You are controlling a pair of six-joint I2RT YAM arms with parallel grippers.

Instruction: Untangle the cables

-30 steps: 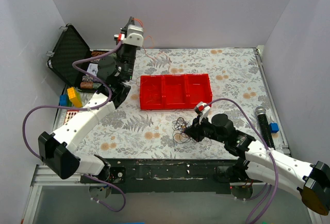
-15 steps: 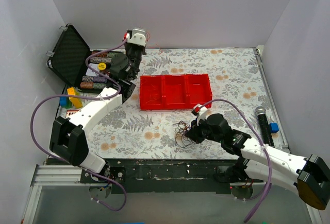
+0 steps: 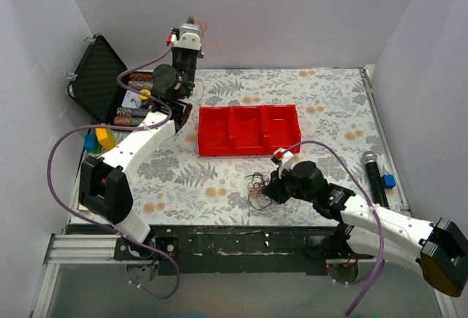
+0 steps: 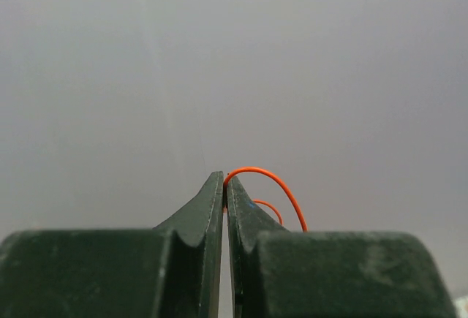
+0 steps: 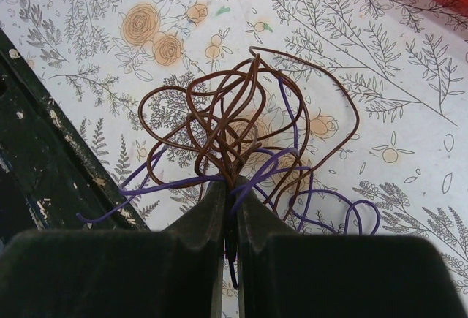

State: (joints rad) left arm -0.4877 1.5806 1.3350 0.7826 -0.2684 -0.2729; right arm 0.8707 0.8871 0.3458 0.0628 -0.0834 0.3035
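Note:
My right gripper is shut on a clump of brown and purple cables that rests on the flowered table near its front edge; in the top view the clump sits just left of that gripper. My left gripper is shut on a thin orange-red cable and points at the bare grey back wall. In the top view the left gripper is raised high at the back left, and the orange cable hangs thinly beside it.
A red three-compartment tray stands mid-table. An open black case with small parts stands at the left, with blue and yellow blocks in front. A black microphone and a blue block lie at the right edge.
My left arm has shifted a little and dipped slightly, holding the orange cable toward the back wall. My right gripper has stayed on the clump, shifting only slightly.

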